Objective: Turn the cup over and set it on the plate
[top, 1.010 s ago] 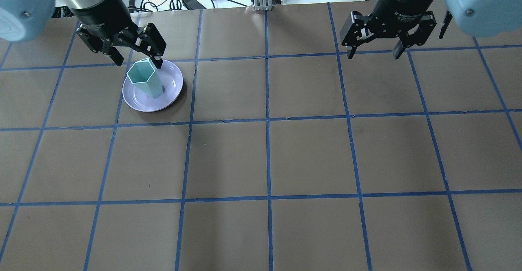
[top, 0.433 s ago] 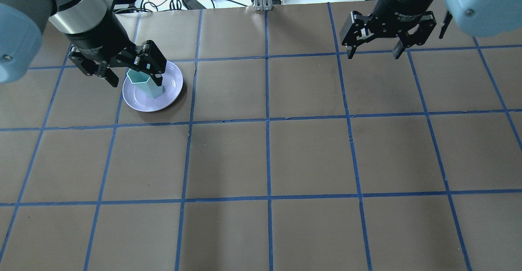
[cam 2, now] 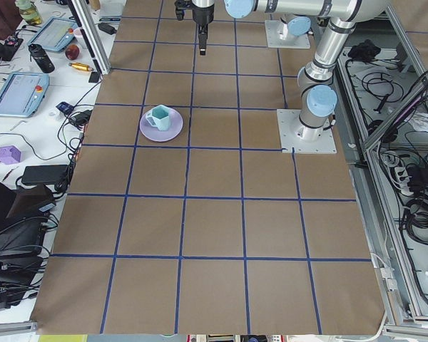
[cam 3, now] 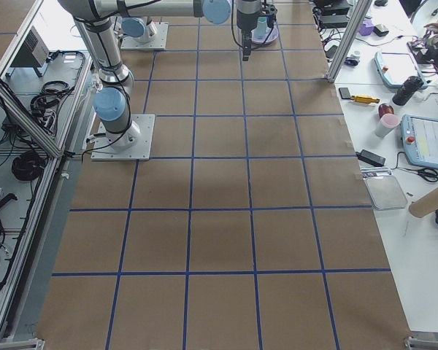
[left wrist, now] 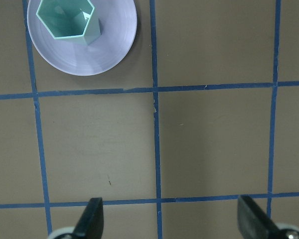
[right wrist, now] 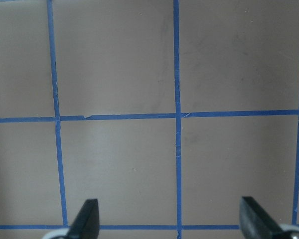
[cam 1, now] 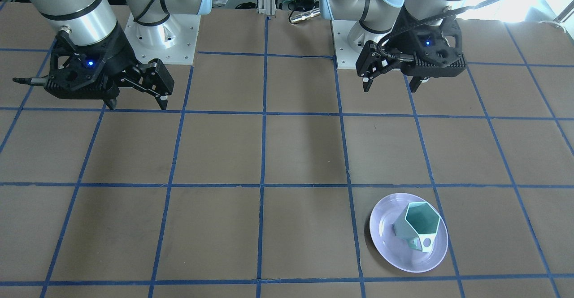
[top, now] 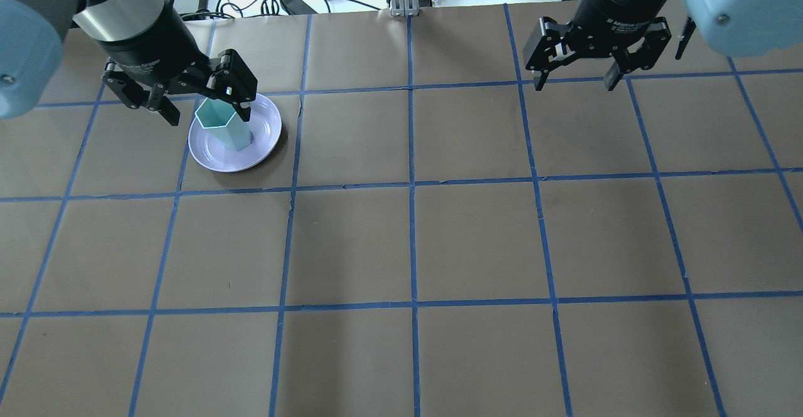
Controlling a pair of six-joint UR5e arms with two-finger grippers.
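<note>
Upright cup on plate, 11 o'clock from left gripper, well apart; gripper wide open, empty.

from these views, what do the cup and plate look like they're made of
The cup: probably plastic or ceramic, matte mint green; its flat facets show even colour, little glare. The plate: plastic or glazed ceramic, glossy pale lavender; soft highlights cross it.

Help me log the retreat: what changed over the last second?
The left gripper, jaws open and empty, drifted slightly toward the bottom of the overhead view. Nothing was gripped or released. The cup stayed upright on the plate, and the right gripper stayed open in place.
</note>
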